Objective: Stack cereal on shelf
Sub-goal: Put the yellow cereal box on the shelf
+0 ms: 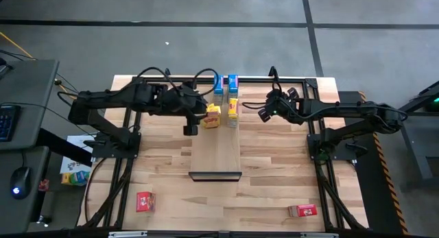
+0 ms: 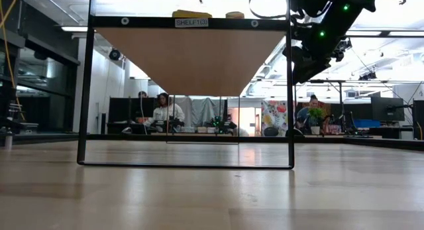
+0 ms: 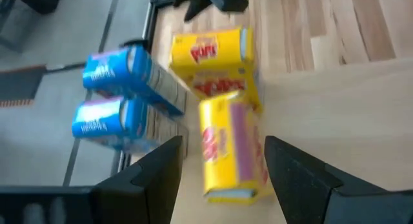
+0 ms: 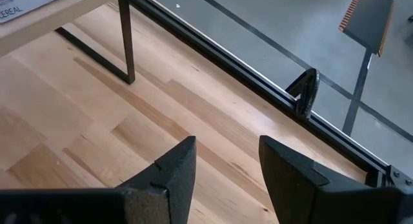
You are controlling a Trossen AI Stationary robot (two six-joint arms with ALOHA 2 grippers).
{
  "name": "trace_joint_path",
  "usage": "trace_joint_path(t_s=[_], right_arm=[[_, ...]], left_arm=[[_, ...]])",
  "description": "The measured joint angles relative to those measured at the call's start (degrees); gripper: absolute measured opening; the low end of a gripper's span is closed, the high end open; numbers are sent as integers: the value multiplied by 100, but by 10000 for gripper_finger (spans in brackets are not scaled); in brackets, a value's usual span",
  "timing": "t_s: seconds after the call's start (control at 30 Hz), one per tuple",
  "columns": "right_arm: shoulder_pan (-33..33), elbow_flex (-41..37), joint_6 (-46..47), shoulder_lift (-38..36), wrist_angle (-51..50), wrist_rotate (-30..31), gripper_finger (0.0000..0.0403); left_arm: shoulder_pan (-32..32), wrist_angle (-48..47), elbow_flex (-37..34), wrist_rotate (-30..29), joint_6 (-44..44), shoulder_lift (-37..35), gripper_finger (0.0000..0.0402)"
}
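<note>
1. Fingers (image 3: 161,179) of the left gripper (image 3: 222,179) stand parted around a yellow box (image 3: 229,150) lying on the shelf (image 1: 216,152), not clamping it.
2. Second yellow box (image 3: 213,59) lies beside it; two blue boxes (image 3: 119,98) sit at the shelf's far end.
3. Right gripper (image 4: 222,179) hangs spread and empty over the table (image 4: 97,140).
4. Two red boxes (image 1: 145,201) lie on the table near its front edge.

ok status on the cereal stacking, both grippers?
Left gripper open over a yellow box on the shelf. Right gripper empty, beside the shelf. Two red boxes on the tabletop, nothing blocking.
</note>
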Motion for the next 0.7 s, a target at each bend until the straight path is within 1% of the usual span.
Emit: trace_joint_path(t_s=[0.17,0.3,0.4,0.6,0.7], right_arm=[[0,0,-220,0,-17,-2,162],[0,0,-226,-3,-166,-20,162],[0,0,-194,-4,-326,-15,162],[0,0,-386,-4,-524,23,162],[0,0,-407,-4,-563,190,162]], left_arm=[[0,-422,-3,33,-596,-199,208],[-37,-15,-489,34,-731,-530,207],[-50,623,-1150,42,-817,-986,206],[-48,2117,-2837,31,-1036,-2214,206],[-48,2922,-3643,39,-1140,-2804,206]])
